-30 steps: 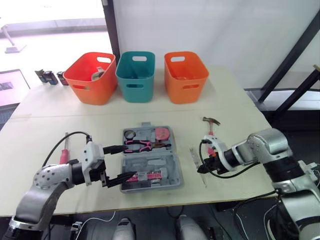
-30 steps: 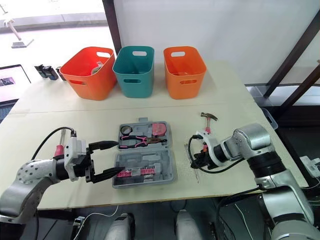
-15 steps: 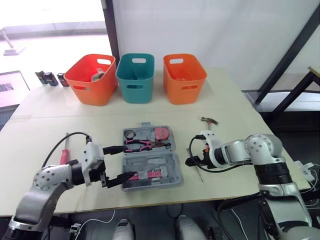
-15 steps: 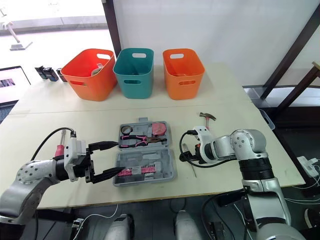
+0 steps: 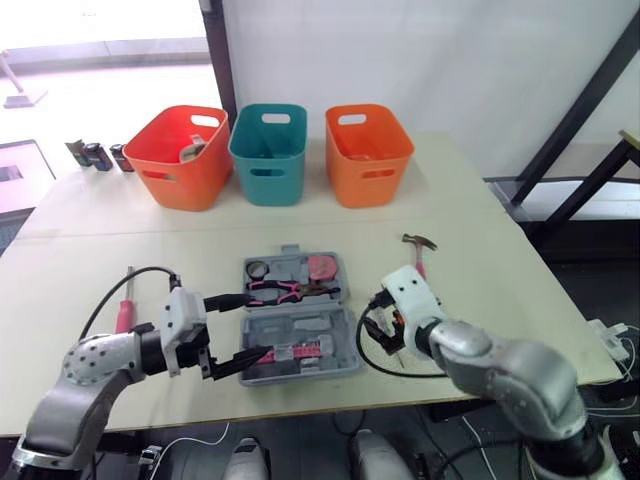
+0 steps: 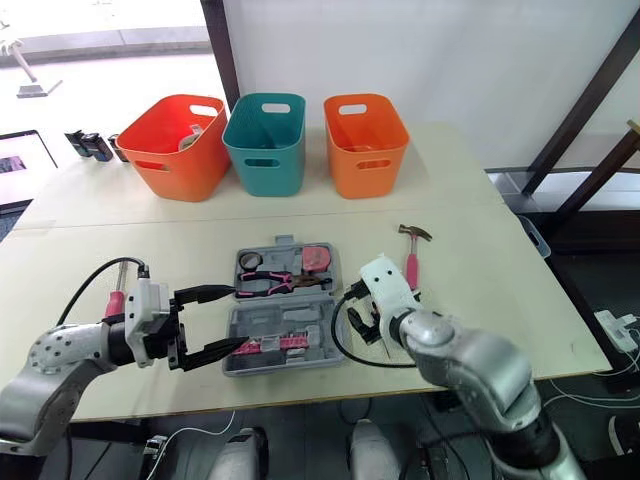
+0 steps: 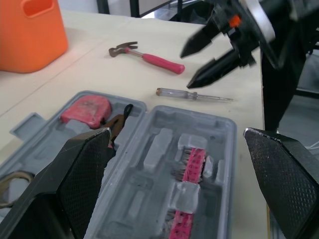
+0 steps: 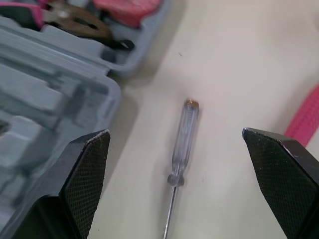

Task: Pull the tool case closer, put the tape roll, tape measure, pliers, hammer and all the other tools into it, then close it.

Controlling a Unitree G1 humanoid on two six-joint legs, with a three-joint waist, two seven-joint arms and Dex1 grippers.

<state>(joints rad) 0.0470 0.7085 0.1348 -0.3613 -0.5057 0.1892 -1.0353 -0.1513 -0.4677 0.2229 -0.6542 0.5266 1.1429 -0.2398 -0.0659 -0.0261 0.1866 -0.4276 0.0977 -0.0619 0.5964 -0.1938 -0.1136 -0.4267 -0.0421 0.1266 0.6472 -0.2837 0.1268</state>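
Right tool (image 8: 175, 133) just above screwdriver (image 8: 182, 142)

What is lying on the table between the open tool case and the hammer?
A clear-handled screwdriver lies there, touching neither of them, as the left wrist view shows.

Left arm (image 5: 95, 365): we reach in from the near left, elbow bent, forearm lying low and pointing right.
Left tool (image 5: 258, 323): we hold its two black fingers (image 7: 79, 169) spread wide, one farther and one nearer, tips pointing right.
Right arm (image 5: 500, 370): we come in from the near right, forearm angled left toward the centre.
Right wrist (image 5: 405, 293): white, bent downward.
Right tool (image 7: 186, 68): fingers (image 8: 281, 179) parted wide, tips aimed down and left.
Spacing: our two tools face each other, well apart.
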